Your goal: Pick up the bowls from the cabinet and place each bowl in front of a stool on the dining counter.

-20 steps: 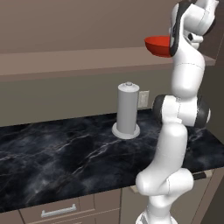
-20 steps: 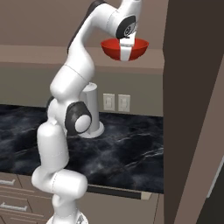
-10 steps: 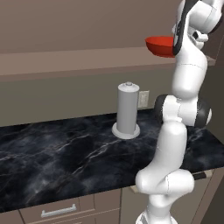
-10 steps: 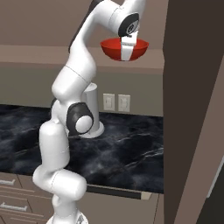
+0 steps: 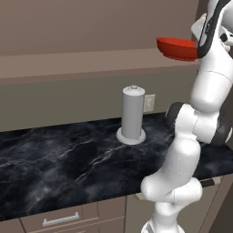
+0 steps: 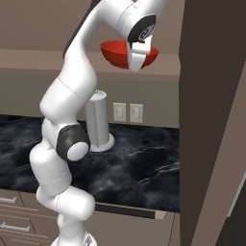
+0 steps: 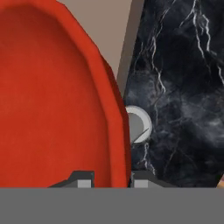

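I read no writing anywhere. My gripper (image 7: 109, 180) pinches the red bowl (image 5: 176, 48) rim; the hand view adds the paper-towel holder (image 7: 136, 125) top below.

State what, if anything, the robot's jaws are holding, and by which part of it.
The gripper holds the red bowl by its rim, one finger inside the bowl and the other outside the wall.

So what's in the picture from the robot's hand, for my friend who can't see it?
A shiny red bowl fills the left side, its rim pinched between the robot's jaws at the bottom. To the right and far below lie a black marble counter and the round top of a grey paper towel holder.
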### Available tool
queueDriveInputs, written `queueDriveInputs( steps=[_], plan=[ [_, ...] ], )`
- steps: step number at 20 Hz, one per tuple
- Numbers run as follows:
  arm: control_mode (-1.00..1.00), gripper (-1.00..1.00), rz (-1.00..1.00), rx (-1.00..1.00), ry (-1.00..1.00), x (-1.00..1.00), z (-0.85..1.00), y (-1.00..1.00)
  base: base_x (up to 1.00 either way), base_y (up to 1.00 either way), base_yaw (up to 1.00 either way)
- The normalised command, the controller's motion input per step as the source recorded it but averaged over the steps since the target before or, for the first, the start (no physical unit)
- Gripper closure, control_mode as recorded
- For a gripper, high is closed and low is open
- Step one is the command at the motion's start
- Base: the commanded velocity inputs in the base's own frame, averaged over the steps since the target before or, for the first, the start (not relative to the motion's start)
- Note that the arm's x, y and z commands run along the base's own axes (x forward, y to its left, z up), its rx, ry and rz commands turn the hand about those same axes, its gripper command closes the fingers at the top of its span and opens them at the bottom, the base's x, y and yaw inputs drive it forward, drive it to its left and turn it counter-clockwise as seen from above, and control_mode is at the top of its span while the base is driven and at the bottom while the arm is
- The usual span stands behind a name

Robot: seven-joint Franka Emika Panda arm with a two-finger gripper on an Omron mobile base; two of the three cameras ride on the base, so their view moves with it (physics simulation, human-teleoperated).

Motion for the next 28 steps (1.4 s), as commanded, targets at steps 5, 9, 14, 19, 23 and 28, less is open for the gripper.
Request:
queueDriveInputs(
  steps=[5, 9, 14, 19, 23, 28],
  plan=[
    [-1.00, 1.00, 0.00, -0.03, -0.24, -1.00, -0.17, 0.47, 0.00, 0.00, 0.00],
    [-1.00, 1.00, 0.00, -0.06, -0.19, -1.00, -0.16, 0.47, 0.00, 0.00, 0.00],
    [-1.00, 1.00, -0.04, -0.04, -0.07, -0.78, -0.41, 0.40, 0.00, 0.00, 0.00],
    [-1.00, 1.00, -0.10, -0.03, 0.00, -0.57, -0.33, 0.19, 0.00, 0.00, 0.00],
    [-1.00, 1.00, -0.03, 0.00, 0.06, -0.95, -0.41, 0.15, 0.00, 0.00, 0.00],
    [-1.00, 1.00, 0.00, 0.00, 0.11, -0.72, -0.47, 0.22, 0.00, 0.00, 0.00]
  ],
)
